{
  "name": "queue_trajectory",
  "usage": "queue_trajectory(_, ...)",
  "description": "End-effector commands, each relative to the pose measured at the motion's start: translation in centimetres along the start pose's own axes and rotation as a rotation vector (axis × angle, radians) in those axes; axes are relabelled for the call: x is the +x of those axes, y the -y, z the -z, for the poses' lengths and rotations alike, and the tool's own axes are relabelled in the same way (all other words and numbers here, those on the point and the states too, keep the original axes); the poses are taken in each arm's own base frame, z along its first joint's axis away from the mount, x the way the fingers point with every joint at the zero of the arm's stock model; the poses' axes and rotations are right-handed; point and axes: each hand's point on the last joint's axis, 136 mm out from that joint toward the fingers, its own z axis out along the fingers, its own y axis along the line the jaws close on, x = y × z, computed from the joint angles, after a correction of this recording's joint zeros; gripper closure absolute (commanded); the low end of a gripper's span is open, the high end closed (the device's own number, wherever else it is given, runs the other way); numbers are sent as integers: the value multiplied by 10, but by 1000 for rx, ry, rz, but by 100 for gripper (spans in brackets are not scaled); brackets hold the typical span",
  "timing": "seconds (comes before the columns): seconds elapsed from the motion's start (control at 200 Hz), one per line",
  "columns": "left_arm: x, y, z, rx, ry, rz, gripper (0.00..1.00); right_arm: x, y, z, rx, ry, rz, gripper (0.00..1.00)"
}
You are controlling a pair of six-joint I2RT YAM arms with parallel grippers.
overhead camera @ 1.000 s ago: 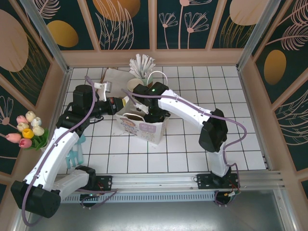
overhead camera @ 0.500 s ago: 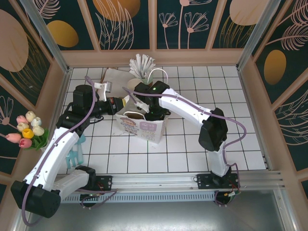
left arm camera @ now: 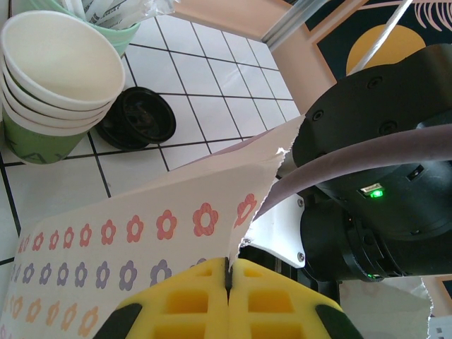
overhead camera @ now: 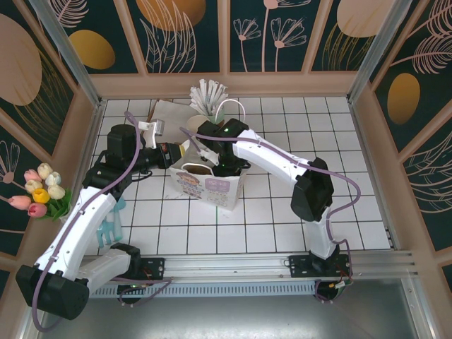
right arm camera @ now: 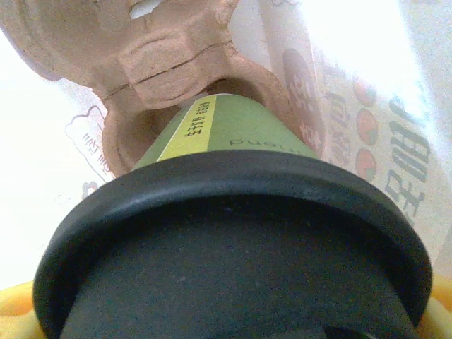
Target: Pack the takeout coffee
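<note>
Gripping the takeout coffee [right arm camera: 233, 134]: right hand [overhead camera: 217, 165]

My two arms on the near silver rail [overhead camera: 233, 267]: the left arm [overhead camera: 78, 226] and the right arm [overhead camera: 272, 157] share white shells, rounded black joint housings and looping mauve cables [left arm camera: 367, 155]. A green light [left arm camera: 372, 191] glows on one black housing, screws [left arm camera: 301, 257] dot a white bracket [left arm camera: 279, 244], and the left gripper [left arm camera: 228, 274] carries yellow waffle-moulded fingers [left arm camera: 180, 304].

Green cup [right arm camera: 247, 131] with yellow stripe, black lid [right arm camera: 233, 247]; white bag [left arm camera: 141, 226], flower print
</note>
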Motion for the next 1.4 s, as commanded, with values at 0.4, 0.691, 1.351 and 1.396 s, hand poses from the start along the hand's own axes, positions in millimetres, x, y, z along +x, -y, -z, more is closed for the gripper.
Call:
queue_trajectory(0.4,-1,2,-2,11,0,-13,100,1,2,-8,-29,-12,14,70)
queue_trajectory(0.691,-2,3,-2,13,-1,-14,100,1,1,-10,-44,-10,22,71)
queue_trajectory(1.351,-2,3,-2,13,1,-7,100,0,-10,-14,-128,4,30,71)
queue_trajectory(1.396,-2,3,-2,12,1,-7,100,0,-9,-14,-128,6,31,71)
